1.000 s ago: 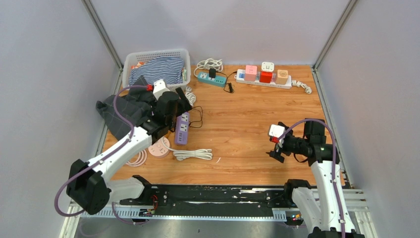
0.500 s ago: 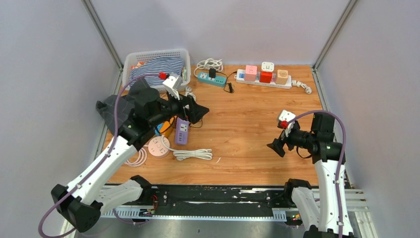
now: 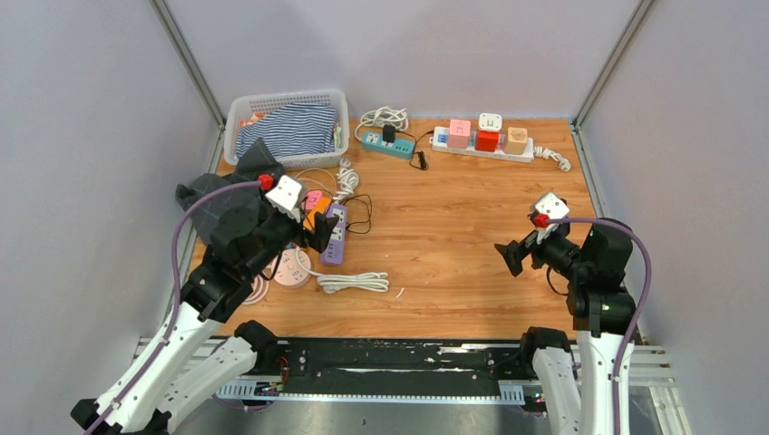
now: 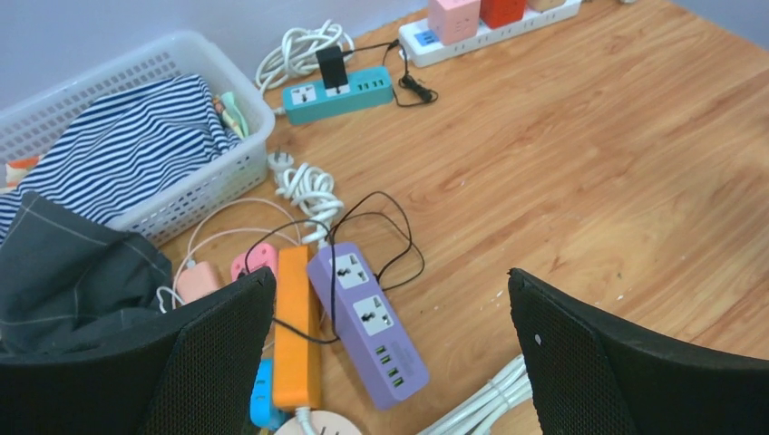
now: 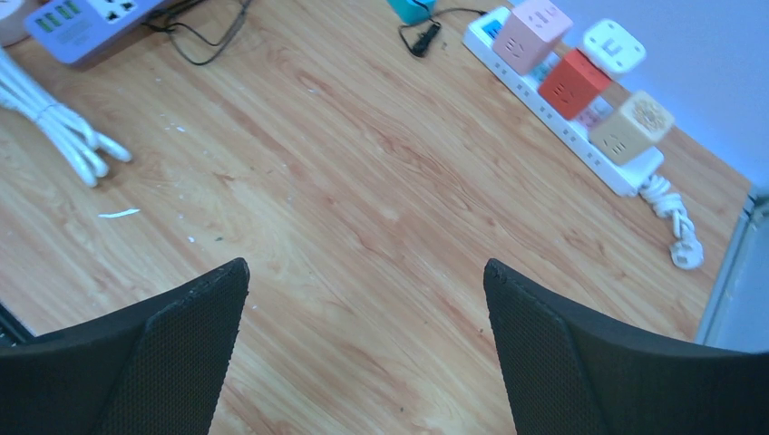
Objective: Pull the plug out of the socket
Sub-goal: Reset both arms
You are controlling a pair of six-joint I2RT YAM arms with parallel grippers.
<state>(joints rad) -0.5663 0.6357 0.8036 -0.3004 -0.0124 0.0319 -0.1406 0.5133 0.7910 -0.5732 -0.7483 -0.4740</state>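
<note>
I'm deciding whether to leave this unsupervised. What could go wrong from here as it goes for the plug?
The black plug sits in the teal power strip, which looks unanchored; with left gripper and right gripper both open and empty, a one-handed pull may just lift the strip.
A thin black cable loops over the purple strip near the left gripper and might snag a finger.
Cube adapters on the white strip could be mistaken for the target.

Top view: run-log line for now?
left gripper open, empty, near purple power strip | right gripper open, empty | black plug seated in teal power strip
</note>
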